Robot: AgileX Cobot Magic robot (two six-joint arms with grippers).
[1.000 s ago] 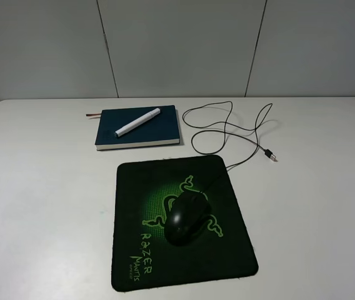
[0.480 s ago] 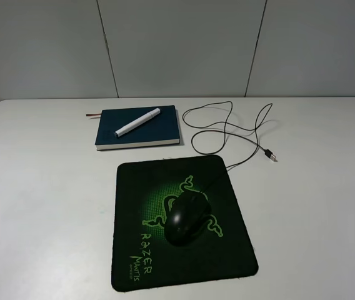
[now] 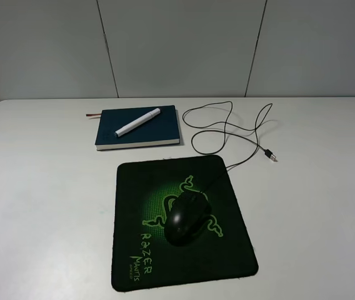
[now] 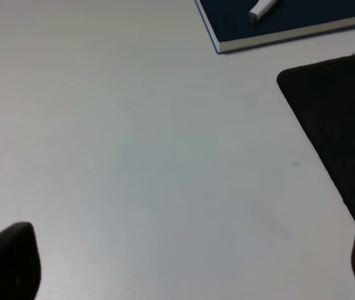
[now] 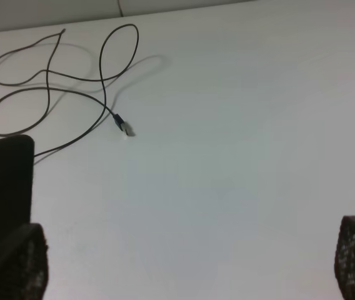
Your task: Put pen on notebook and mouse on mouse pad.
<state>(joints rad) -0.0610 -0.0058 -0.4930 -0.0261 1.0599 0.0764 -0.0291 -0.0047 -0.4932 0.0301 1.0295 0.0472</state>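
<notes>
- Right now I see the pen point(image 3: 137, 122) lying at a slant on the cover of the notebook point(image 3: 159, 128), which sits closed toward the back of the white bench point(image 3: 46, 206).
- From the high camera, the mouse point(image 3: 187, 218) rests on the mouse pad point(image 3: 165, 262), over the green logo, nearer to me than the notebook.
- Its cable point(image 3: 227, 128) loops over the bench to the right of the notebook and ends in a small plug point(image 3: 269, 154) lying apart from the pad.
- My left gripper point(image 4: 184, 265) has its fingers spread wide at the edges of the wrist view, over bare bench, holding nothing; the notebook corner and pad edge lie beyond it.
- My right gripper point(image 5: 190, 265) is likewise wide apart and empty, over bench near the pad corner, with the plug ahead.
</notes>
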